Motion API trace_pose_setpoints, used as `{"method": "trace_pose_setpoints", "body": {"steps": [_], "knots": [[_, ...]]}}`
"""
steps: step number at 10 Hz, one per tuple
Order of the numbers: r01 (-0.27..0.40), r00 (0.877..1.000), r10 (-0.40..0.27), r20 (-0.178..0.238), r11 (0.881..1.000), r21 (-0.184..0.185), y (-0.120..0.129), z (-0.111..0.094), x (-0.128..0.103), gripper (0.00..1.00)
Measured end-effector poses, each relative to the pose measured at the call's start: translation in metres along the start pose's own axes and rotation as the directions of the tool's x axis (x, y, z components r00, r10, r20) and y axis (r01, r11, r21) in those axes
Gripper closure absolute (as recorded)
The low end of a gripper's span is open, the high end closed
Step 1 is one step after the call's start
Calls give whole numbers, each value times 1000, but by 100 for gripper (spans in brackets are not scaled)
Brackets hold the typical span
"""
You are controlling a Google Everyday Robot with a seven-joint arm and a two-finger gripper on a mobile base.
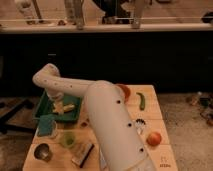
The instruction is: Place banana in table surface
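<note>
The banana point(69, 106) is a small pale-yellow piece lying in the green tray point(42, 106) at the table's left rear. My gripper point(58, 106) hangs down from the white arm into the tray, right beside the banana and seemingly touching it. The arm point(110, 120) runs from the bottom centre up and to the left, and covers the middle of the light tan table surface point(152, 117).
A green pepper point(141, 100) and a red round thing point(124, 91) lie at the right rear. An orange-red fruit point(154, 138) sits front right. A teal block point(46, 125), a green cup point(67, 139), a metal bowl point(42, 151) and a brush point(82, 152) stand front left.
</note>
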Motion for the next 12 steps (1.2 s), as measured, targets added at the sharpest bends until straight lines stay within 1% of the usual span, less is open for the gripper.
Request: {"method": "trace_pose_setpoints", "body": {"steps": [3, 6, 8, 9, 10, 12], "knots": [[-29, 1000, 29, 10, 999, -30, 0, 11, 4, 20], [-37, 999, 38, 27, 998, -56, 1, 18, 7, 20], [-37, 998, 41, 56, 996, -79, 1, 21, 10, 20], [-33, 996, 40, 82, 995, -91, 1, 23, 12, 20], [-23, 993, 35, 115, 994, -103, 0, 24, 13, 20], [-3, 988, 21, 150, 993, -118, -1, 26, 13, 20]]}}
